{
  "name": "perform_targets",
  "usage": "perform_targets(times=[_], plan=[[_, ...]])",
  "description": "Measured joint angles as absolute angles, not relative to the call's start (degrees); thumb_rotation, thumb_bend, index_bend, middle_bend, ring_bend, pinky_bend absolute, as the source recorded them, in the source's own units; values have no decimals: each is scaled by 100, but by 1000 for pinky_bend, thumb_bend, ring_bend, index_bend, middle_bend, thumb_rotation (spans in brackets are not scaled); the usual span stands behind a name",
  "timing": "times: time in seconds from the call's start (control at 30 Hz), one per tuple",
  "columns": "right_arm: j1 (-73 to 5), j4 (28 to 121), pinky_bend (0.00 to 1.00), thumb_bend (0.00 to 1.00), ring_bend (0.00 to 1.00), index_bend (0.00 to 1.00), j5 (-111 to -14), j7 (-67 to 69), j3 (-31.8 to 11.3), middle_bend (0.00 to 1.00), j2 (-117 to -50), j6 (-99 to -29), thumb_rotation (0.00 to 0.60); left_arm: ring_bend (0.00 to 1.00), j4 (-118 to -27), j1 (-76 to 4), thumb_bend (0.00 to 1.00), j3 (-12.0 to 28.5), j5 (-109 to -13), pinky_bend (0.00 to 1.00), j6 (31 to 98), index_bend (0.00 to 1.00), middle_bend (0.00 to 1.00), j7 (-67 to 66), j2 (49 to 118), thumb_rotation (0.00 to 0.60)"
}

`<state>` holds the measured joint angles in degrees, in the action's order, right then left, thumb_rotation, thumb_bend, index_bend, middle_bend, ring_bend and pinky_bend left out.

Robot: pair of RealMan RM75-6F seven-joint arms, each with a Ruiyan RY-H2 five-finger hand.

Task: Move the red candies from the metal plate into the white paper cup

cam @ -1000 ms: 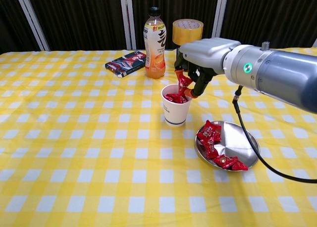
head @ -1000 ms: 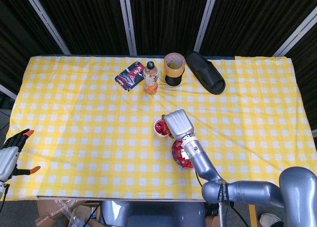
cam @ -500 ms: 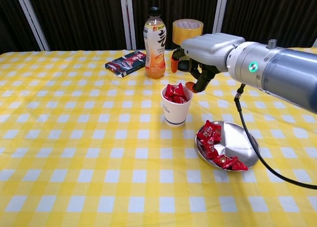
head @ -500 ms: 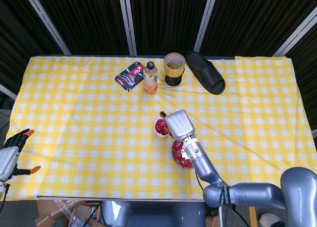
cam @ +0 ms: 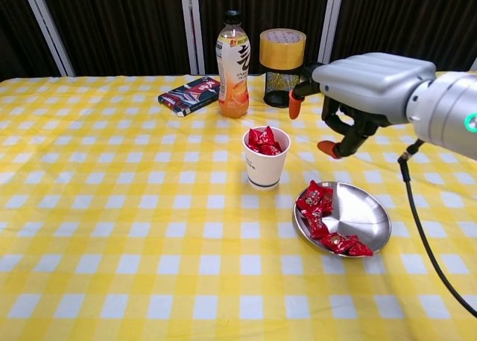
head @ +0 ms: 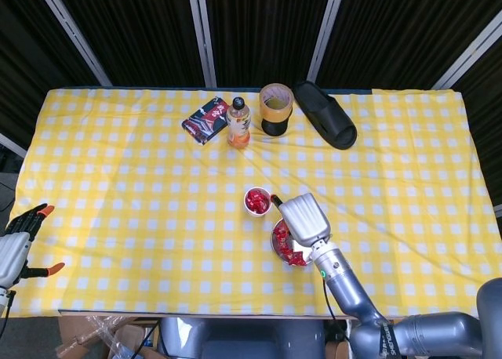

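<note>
At the lower right of the chest view, the metal plate holds the red candies I have yet to move: a cluster piled against its left rim and a few more along its near edge. Above the plate, at right of centre, my right hand hovers with nothing in it, fingers apart and curled downward, orange tips showing. Just left of the plate, in the middle of the frame, the white paper cup stands upright with red wrappers heaped to its brim.

I judge the task partly done, and the step in hand is the reach for another candy. The next move calls for lowering my right hand onto the pile at the plate's left rim and pinching one wrapper cleanly without skidding the shallow plate, then carrying it over the nearly full cup.

My left hand rests idle at the lower left edge of the head view, fingers spread, well apart from the work.

Along the top of the frame stand a drink bottle, a tape roll and a dark packet.
</note>
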<state>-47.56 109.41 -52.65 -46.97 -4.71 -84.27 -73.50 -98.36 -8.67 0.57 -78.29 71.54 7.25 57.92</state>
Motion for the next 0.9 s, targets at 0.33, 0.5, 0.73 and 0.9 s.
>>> perform_targets(times=[0.33, 0.5, 0.73, 0.9], plan=[[-4266, 11123, 998, 373, 942, 307, -5647, -4748, 68, 829, -8415, -7559, 600, 0, -9825, -822, 65, 53, -7862, 0, 7266, 15, 0, 623, 5843, 600], [-4139, 11066, 998, 372, 942, 324, -5613, -4787, 153, 829, -8483, -7507, 600, 0, -9824, -816, 65, 49, -7854, 0, 7268, 15, 0, 599, 5848, 600], [-4025, 11087, 998, 371, 942, 346, -5589, -4802, 267, 829, -8528, -7327, 600, 0, -9824, -826, 65, 50, -7839, 0, 7243, 16, 0, 578, 5851, 600], [-4001, 11073, 998, 371, 942, 346, -5539, -4809, 312, 829, -8531, -7148, 600, 0, -9824, -823, 65, 49, -7844, 0, 7247, 16, 0, 575, 5851, 600]])
